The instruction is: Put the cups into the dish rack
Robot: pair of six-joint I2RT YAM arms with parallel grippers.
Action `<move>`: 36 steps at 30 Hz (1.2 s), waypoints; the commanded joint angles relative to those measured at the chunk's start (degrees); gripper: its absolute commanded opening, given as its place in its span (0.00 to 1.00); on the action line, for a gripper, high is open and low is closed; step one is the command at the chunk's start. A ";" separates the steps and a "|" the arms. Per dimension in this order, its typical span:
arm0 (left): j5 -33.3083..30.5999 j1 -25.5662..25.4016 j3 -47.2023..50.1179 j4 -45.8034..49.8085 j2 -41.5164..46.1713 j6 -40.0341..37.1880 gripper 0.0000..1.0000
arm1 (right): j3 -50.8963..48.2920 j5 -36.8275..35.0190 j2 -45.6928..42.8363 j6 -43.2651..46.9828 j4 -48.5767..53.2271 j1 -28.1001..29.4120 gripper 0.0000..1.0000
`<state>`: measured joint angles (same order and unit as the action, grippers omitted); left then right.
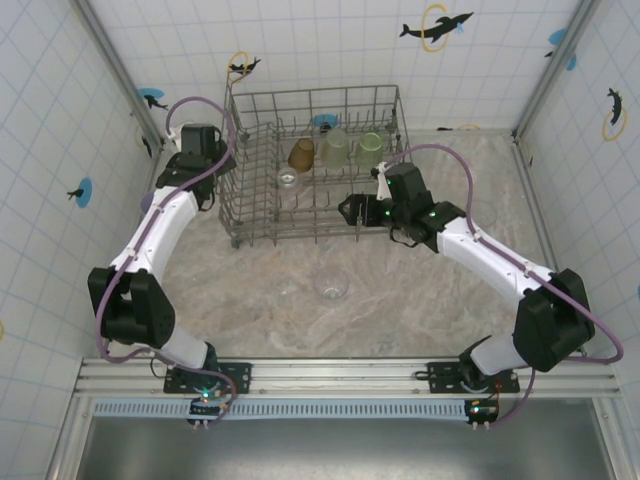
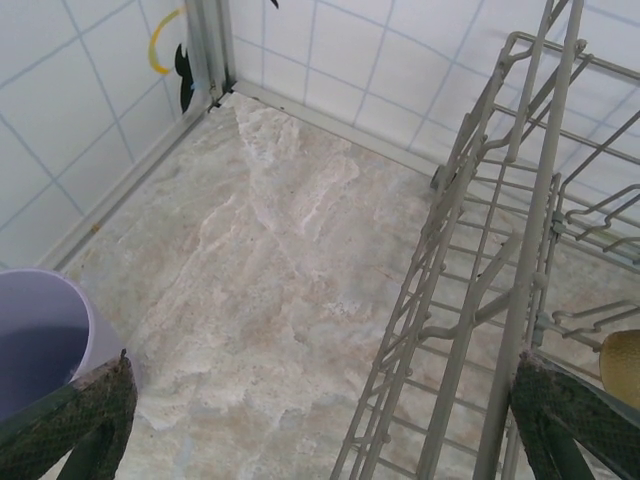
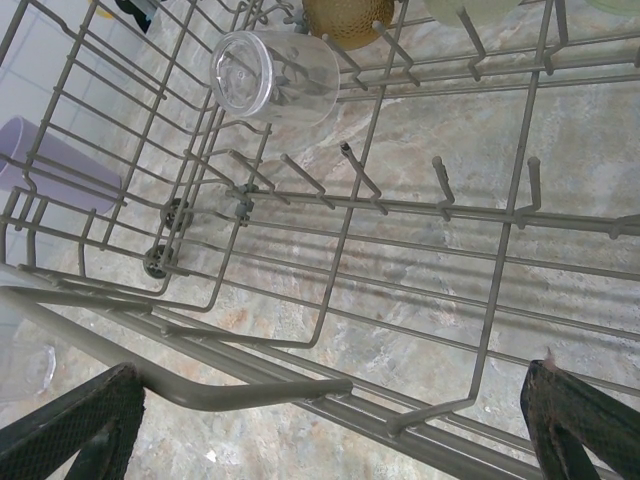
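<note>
- Overhead: the dish rack (image 1: pixel 312 101) holds an amber cup (image 1: pixel 301 153), two green cups (image 1: pixel 333 147) and a clear cup (image 1: pixel 288 178); another clear tumbler (image 1: pixel 332 287) stands on the table (image 1: pixel 420 290).
- Left wrist: the left gripper (image 2: pixel 320 430) gapes empty, with a lilac cup (image 2: pixel 40 330) beside one finger, outside the rack.
- Right wrist: the right gripper (image 3: pixel 330 420) spreads wide, empty, at the rack's near rim.

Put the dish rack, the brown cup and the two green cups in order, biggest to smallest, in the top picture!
1. The dish rack, by far the largest.
2. The amber-brown cup, the left pale green cup and the right pale green cup look too alike in size to rank.
</note>
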<state>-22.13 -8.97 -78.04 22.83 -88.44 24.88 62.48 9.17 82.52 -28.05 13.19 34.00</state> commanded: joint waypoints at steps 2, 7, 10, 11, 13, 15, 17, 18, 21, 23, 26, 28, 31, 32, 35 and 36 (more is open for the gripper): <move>-1.64 4.91 2.67 3.25 0.94 3.89 0.97 | -2.47 -0.52 -1.18 0.62 -0.18 -0.34 0.99; -0.26 7.59 2.68 3.97 -0.34 5.20 0.97 | -3.61 -0.90 -1.82 -0.11 -0.27 -0.34 0.99; 0.15 8.66 3.06 3.43 -0.52 4.68 0.97 | -4.20 -0.99 -2.53 -0.51 -0.61 -0.34 0.99; 0.16 9.01 3.39 3.13 -0.62 4.39 0.97 | -4.35 -1.06 -2.71 -0.61 -0.63 -0.34 0.99; 0.54 10.20 3.75 3.25 -1.23 4.33 0.97 | -4.41 -1.26 -2.83 -0.69 -0.57 -0.35 0.99; 1.11 11.39 4.20 3.22 -1.66 4.02 0.97 | -4.53 -1.43 -3.02 -0.69 -0.26 -0.34 0.99; 1.20 12.19 4.56 2.93 -2.00 3.38 0.97 | -4.93 -1.53 -3.32 -0.71 -0.57 -0.34 0.99; 1.24 12.63 4.56 2.84 -2.24 2.99 0.97 | -5.32 -1.53 -3.49 -0.69 -0.84 -0.34 0.99; 1.63 14.07 4.31 2.59 -3.00 2.13 0.97 | -5.93 -1.54 -3.47 -0.60 -1.15 -0.42 0.99; 2.29 15.04 4.61 1.87 -3.47 1.29 0.97 | -5.94 -1.20 -3.33 -0.51 -1.10 -0.42 0.99; 3.34 16.63 5.14 0.71 -4.44 0.35 0.95 | -5.96 -0.99 -3.18 -0.25 -0.92 -0.53 0.99; 4.84 17.52 5.26 0.12 -5.10 -0.63 0.92 | -6.17 -1.23 -3.31 -0.16 -0.79 -0.62 0.99; 5.30 18.30 5.03 -0.35 -6.43 -2.14 0.88 | -6.91 -1.51 -3.68 -0.29 -1.40 -0.71 0.99; 5.91 18.53 4.71 -0.44 -7.02 -2.62 0.86 | -7.02 -1.51 -3.68 -0.25 -1.62 -0.86 0.99; 8.05 18.82 4.01 -1.01 -8.46 -3.91 0.83 | -6.90 -1.02 -3.10 -0.29 -1.82 -1.30 0.99; 8.94 18.84 3.74 -1.22 -8.93 -4.37 0.81 | -6.69 -0.92 -2.77 -0.34 -1.63 -1.48 0.99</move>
<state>-16.12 9.61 -73.54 22.59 -95.83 23.33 57.43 8.80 79.64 -28.03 9.43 33.26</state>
